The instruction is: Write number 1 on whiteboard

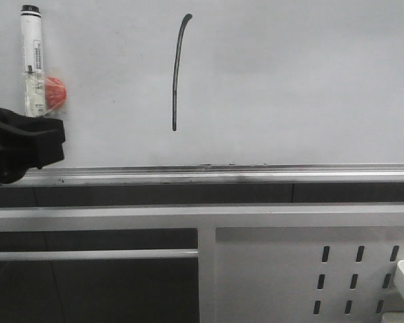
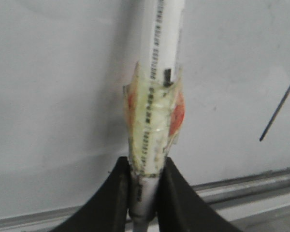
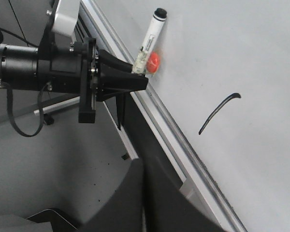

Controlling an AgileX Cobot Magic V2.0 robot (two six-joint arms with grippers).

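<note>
Black fingers of the left gripper (image 1: 44, 138) clamp a white marker (image 1: 32, 60) upright against the whiteboard (image 1: 296, 81). The number 1 (image 1: 178, 70) stands to its right, apart from the marker. The right gripper (image 3: 144, 193) shows its fingers together, holding nothing visible.

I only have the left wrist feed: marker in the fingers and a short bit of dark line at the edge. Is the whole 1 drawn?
Observer: Yes. The front view shows the number 1 as one full stroke on the whiteboard, its top curving right.
Operator: Is the marker cap off?
Observer: The marker has a black end pointing up; I cannot tell cap from tip.
Operator: Right gripper?
Observer: The right gripper looks shut and holds nothing.
</note>
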